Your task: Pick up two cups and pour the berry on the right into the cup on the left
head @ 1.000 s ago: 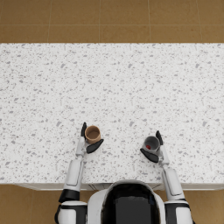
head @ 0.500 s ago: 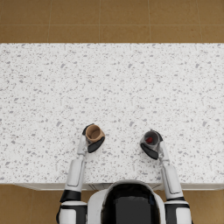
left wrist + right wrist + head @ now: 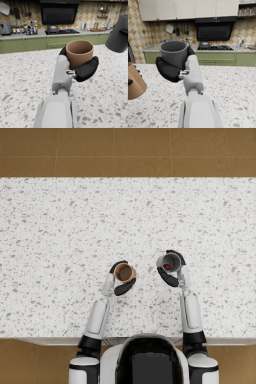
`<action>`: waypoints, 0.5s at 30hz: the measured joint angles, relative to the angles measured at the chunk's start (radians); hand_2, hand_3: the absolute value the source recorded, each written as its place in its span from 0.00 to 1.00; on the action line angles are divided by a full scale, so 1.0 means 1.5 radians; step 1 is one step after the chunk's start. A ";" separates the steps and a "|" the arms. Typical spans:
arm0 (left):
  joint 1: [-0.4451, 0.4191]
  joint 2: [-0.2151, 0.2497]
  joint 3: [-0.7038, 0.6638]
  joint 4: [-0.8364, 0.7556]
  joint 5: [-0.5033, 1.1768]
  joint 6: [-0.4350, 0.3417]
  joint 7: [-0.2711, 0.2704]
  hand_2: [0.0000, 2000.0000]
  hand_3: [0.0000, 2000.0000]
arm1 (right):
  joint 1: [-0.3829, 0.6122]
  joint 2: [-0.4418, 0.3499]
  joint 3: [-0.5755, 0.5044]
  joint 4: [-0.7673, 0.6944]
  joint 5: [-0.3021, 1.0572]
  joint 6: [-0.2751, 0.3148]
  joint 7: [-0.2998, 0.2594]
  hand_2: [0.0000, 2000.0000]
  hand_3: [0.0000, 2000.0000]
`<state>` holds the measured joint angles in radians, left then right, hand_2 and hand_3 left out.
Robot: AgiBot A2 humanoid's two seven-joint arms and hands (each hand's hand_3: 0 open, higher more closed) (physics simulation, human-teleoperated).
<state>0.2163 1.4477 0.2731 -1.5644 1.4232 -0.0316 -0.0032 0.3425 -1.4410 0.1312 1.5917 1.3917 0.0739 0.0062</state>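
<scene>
My left hand [image 3: 120, 280] grips a brown cup [image 3: 124, 273], upright, over the speckled counter [image 3: 65, 228]; the left wrist view shows the same cup [image 3: 79, 53] wrapped by the dark fingers [image 3: 86, 70]. A grey cup [image 3: 169, 262] with a red berry [image 3: 168, 266] inside is held by my right hand [image 3: 171, 270], a short way to the right of the brown cup. In the right wrist view the grey cup [image 3: 174, 55] stands upright in the hand [image 3: 169, 68], with the brown cup [image 3: 135, 83] nearby. The grey cup [image 3: 117, 35] also shows in the left wrist view.
The counter's near edge [image 3: 50, 340] runs just in front of my body. Brown floor [image 3: 125, 150] lies beyond the far edge. Green cabinets [image 3: 32, 43] and a stove [image 3: 60, 31] stand in the background of the wrist views.
Both hands have carried their cups up and toward each other; the gap between the brown and grey cups has narrowed.
</scene>
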 measured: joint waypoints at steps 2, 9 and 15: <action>0.005 0.005 0.005 0.004 0.042 -0.001 0.000 1.00 0.64 | 0.031 -0.011 0.011 -0.012 0.042 0.003 0.000 1.00 0.64; 0.016 0.016 0.021 0.011 0.109 -0.004 0.000 1.00 0.64 | 0.102 -0.040 0.047 -0.042 0.190 0.009 0.001 1.00 0.64; 0.018 0.023 0.027 0.017 0.116 -0.003 0.000 1.00 0.64 | 0.129 -0.054 0.067 -0.040 0.317 0.013 0.001 1.00 0.64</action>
<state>0.2439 1.4815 0.3129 -1.5390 1.5968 -0.0362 -0.0027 0.5358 -1.5223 0.2318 1.5315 1.8672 0.0940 0.0078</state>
